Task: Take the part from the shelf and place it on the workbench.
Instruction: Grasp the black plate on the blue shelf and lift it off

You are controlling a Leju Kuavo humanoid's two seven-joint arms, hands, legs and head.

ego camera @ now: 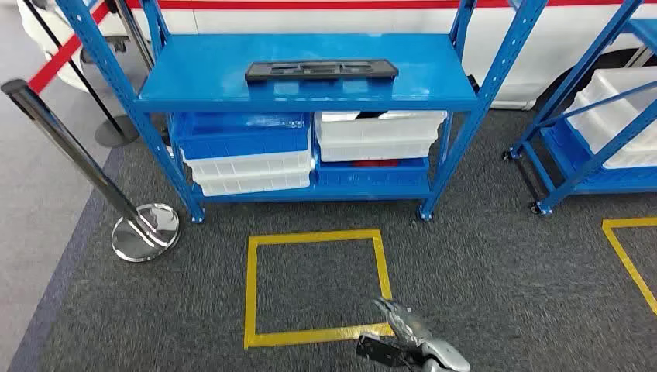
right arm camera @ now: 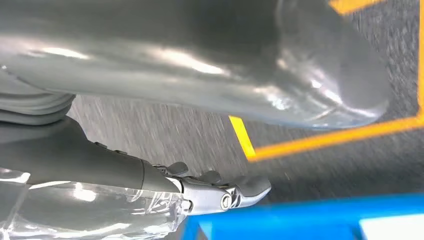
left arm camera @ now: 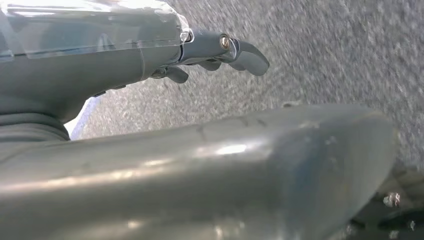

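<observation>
No readable writing or brand marks are visible. The floor is dark grey textured carpet (ego camera: 480, 256) marked with a square of yellow tape (ego camera: 314, 288). A blue painted metal shelf rack (ego camera: 310, 74) stands on it; behind the rack is a white surface with a red stripe. The long, flat black plastic part (ego camera: 321, 70) lies on the rack's top shelf, about midway from front to back, roughly centred. Blue and white plastic bins (ego camera: 246, 149) fill the lower level. A chrome stanchion post (ego camera: 85, 167) stands off the rack's left corner. The right hand (ego camera: 411, 337) hangs low with fingers apart, holding nothing. The left hand (left arm camera: 200, 55) is likewise spread and empty above the carpet.
</observation>
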